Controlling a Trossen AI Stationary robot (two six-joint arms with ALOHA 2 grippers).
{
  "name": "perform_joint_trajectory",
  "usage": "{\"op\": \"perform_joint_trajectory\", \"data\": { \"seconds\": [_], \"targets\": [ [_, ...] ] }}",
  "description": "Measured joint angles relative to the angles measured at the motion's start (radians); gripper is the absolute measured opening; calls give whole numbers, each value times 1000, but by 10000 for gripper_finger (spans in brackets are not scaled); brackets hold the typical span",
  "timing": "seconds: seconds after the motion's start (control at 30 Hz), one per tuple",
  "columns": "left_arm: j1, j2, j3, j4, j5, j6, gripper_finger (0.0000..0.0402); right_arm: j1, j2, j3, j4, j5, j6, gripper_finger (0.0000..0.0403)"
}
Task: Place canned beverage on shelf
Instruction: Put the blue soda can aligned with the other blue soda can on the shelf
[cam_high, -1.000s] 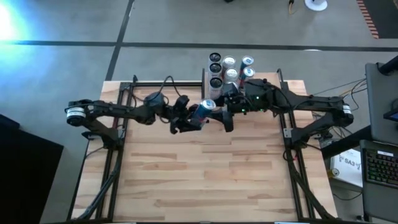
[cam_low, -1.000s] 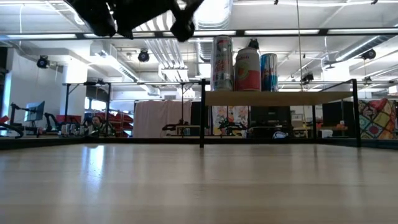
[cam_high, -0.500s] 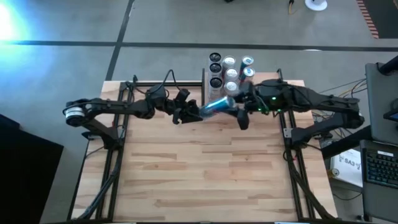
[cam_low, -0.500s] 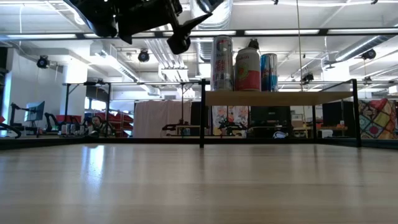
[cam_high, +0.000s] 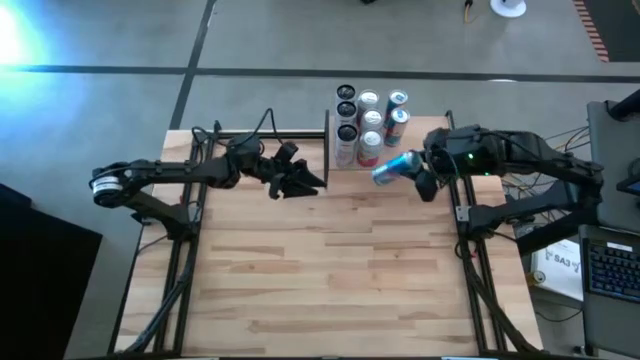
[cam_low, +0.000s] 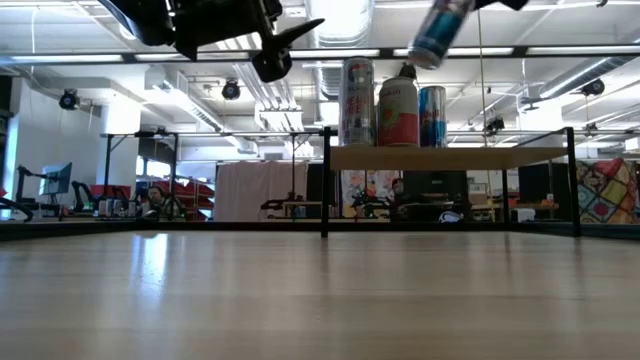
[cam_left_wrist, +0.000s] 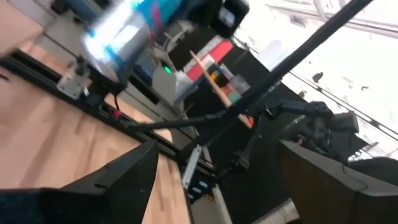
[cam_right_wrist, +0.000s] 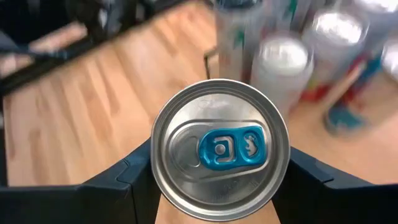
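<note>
Can (cam_high: 394, 169) in your right gripper (cam_high: 412, 175) — a blue one, tilted, its silver top (cam_right_wrist: 221, 149) with the blue pull tab facing straight back at the wrist camera and the dark fingers (cam_right_wrist: 118, 186) pressed against it on both sides. You hold it in the air, just beside the shelf (cam_low: 450, 157), on the side away from the table's far edge; from table height the can (cam_low: 437, 32) hangs above the shelf board and higher than the cans already standing there. Beyond your fingertips stands that cluster of cans (cam_high: 368, 118), silver, red-and-white and blue, upright on the pale board inside its black rod frame. Your left gripper (cam_high: 300, 183) hovers over the striped tabletop (cam_high: 320, 270) on the other side of the shelf's near corner post, well apart from the held can — its two fingers are spread wide with nothing between them, as the left wrist view shows, with the blue can (cam_left_wrist: 127, 34) off ahead of them.
</note>
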Motion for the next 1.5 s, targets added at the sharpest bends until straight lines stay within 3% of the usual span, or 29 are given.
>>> {"op": "perform_joint_trajectory", "data": {
  "seconds": [0.27,0.63,0.8,1.07,1.5],
  "targets": [
    [7,-6,10,-13,-65,20,302,-97,38,0,-153,6,-55,221],
    [7,-5,11,-12,-113,58,302,-340,194,0,-174,-143,-280,221],
    [7,-5,8,-21,-113,66,302,-406,230,46,-182,-142,-358,221],
    [7,-4,7,-45,-136,100,302,-442,345,185,-278,-145,-479,221],
    [7,-4,6,-81,-137,139,302,-488,408,198,-267,-150,-561,226]
  ]
}}
